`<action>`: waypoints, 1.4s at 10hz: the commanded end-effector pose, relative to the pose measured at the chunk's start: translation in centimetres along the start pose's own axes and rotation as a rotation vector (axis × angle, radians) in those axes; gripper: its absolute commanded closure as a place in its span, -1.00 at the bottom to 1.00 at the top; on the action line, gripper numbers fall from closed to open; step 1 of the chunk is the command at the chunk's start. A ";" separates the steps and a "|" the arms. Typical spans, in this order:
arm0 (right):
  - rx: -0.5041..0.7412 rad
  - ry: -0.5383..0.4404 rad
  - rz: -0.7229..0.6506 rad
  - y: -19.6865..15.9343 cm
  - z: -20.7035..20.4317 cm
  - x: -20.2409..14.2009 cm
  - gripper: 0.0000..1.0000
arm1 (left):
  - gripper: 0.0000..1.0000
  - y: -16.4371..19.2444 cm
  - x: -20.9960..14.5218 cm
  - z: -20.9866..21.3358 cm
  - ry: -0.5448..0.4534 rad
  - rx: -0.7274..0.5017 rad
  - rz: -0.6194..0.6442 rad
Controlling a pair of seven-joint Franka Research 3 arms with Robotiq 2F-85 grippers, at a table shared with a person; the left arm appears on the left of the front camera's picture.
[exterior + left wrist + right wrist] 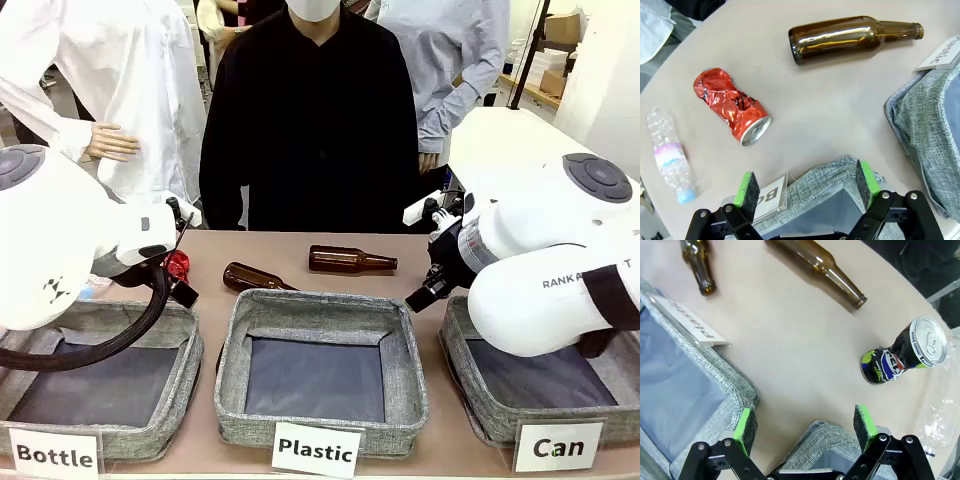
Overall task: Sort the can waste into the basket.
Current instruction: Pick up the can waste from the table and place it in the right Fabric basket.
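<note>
While two crushed cans, red can point(732, 107) and Pepsi can point(902, 355), are sitting on table point(840, 115), left end effector point(806, 182) and right end effector point(805, 422) are hovering wide open, empty.

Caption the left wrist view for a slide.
Open left gripper above the Bottle basket; crushed red can, brown bottle and plastic bottle lying on the table.

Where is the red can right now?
On the robot's left: in the left wrist view the red can lies between a clear plastic bottle and a brown bottle.
</note>
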State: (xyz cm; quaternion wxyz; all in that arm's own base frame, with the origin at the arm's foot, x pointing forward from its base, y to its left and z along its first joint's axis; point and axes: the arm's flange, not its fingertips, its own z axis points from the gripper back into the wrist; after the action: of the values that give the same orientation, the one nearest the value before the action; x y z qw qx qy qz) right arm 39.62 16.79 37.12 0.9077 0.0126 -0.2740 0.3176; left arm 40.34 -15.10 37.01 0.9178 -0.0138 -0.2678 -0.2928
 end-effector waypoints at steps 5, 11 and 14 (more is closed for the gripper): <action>0.000 0.000 0.000 0.0 0.0 0.0 -1.00 | -1.00 0.0 0.0 0.0 0.000 0.000 0.000; 0.000 0.000 0.000 0.0 0.0 0.0 -1.00 | -1.00 0.0 0.0 0.0 0.000 0.000 0.000; 0.000 0.000 0.000 0.0 0.0 0.0 -1.00 | -1.00 0.0 0.0 0.0 0.000 0.000 0.000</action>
State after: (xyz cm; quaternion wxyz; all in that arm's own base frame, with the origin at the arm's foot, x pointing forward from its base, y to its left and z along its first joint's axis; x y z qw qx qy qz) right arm 39.61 16.81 37.12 0.9075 0.0123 -0.2740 0.3182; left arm 40.34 -15.10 37.01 0.9178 -0.0139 -0.2678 -0.2927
